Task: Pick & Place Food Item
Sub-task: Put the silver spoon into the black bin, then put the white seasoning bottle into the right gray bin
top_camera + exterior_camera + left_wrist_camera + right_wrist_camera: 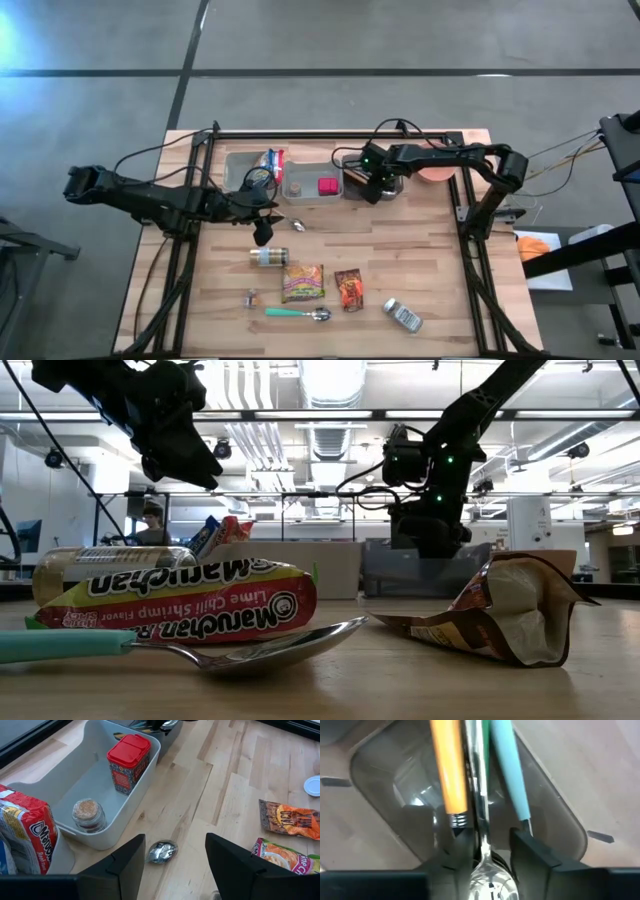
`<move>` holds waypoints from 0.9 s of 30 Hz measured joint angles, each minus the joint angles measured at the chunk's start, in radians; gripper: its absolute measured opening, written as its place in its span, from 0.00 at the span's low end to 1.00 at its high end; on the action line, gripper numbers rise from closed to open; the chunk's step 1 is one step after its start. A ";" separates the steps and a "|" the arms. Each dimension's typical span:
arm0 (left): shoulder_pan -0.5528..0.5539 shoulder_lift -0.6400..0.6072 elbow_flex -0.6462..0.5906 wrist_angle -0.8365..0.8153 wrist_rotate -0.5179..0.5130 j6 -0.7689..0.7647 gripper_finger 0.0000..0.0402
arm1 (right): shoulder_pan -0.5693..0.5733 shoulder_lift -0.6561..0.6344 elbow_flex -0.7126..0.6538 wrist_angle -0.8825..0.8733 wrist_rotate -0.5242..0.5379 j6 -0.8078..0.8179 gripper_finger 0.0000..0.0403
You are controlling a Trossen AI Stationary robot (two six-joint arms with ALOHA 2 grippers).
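My right gripper points down into the dark bin at the table's far side, fingers apart. A silver spoon's neck stands between them, with an orange handle and a teal handle beside it. My left gripper hovers open above a silver spoon on the table, near the middle bin, touching nothing. Food lies on the near half of the table: a ramen packet, a brown pouch and a jar on its side. My right gripper has the silver spoon's neck in the gap between its fingers, close to one finger. I cannot tell whether it touches. The fingers point down and the spoon runs along them, its handle reaching into the bin.
The middle bin holds a red-lidded tub and a small jar. The left bin holds a ramen packet. A teal-handled spoon, a tin and a pink lid lie about. A black frame runs round the table.
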 joint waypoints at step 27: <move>0.000 0.000 0.000 -0.007 0.003 -0.007 0.53 | 0.212 -0.047 0.233 -0.423 0.097 0.157 0.53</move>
